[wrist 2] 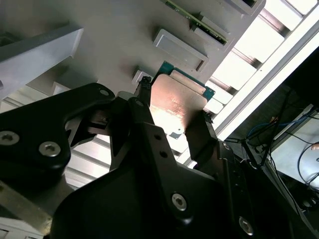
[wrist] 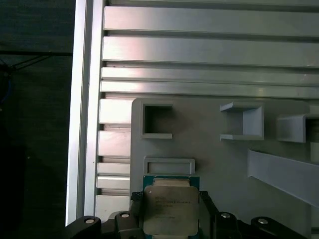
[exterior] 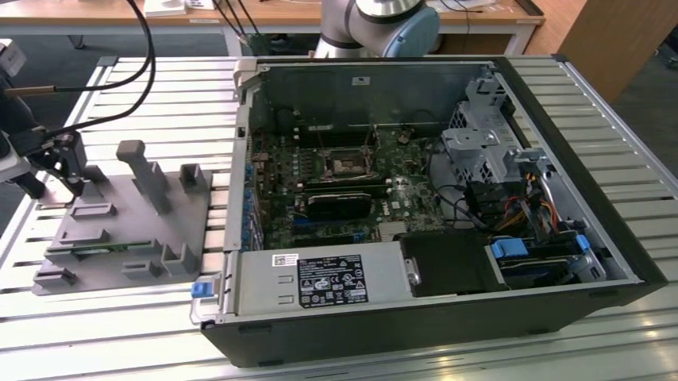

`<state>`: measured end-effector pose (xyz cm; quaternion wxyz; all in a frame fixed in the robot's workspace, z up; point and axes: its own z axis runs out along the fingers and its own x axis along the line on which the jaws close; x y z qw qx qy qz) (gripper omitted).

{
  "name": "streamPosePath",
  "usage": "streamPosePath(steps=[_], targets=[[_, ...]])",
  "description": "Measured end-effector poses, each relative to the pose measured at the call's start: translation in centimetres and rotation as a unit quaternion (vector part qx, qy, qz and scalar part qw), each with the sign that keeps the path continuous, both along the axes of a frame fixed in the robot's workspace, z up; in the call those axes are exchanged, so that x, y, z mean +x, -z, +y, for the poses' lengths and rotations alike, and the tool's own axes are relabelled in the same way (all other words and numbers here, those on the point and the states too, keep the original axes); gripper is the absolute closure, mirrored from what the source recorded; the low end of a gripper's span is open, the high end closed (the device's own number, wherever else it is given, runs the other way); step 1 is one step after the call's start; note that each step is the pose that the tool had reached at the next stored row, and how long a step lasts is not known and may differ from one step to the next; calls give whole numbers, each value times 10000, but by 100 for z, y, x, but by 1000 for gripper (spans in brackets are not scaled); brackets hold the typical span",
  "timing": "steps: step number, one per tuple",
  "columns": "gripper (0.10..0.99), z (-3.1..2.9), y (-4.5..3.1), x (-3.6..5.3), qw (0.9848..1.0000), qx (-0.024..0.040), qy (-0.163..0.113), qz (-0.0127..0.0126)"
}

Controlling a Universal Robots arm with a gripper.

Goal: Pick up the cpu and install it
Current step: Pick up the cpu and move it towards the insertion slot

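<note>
The cpu (wrist: 170,211), a flat square chip with a silver top and a green rim, sits between my two dark fingers in both wrist views. My gripper (wrist 2: 172,113) has one finger against each of two opposite edges of the cpu (wrist 2: 178,97) and is shut on it. It is directly over the grey plastic fixture plate (wrist: 219,164); the chip is lifted above the plate. In the exterior view my gripper (exterior: 70,178) stands at the far left over the fixture plate (exterior: 138,230). The motherboard socket (exterior: 347,163) lies inside the open computer case.
The open computer case (exterior: 424,309) occupies the exterior view's middle and right, with cables, a drive cage and a power supply inside. Raised grey blocks (exterior: 143,171) stand on the fixture plate. Slatted aluminium table (exterior: 159,87) lies underneath. Black cables (exterior: 143,55) hang over the left.
</note>
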<state>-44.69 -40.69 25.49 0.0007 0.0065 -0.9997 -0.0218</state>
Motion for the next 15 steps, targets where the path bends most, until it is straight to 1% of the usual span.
streamPosePath(steps=[15], targets=[[557, 0, -32, 0, 10000, 0, 0, 0]])
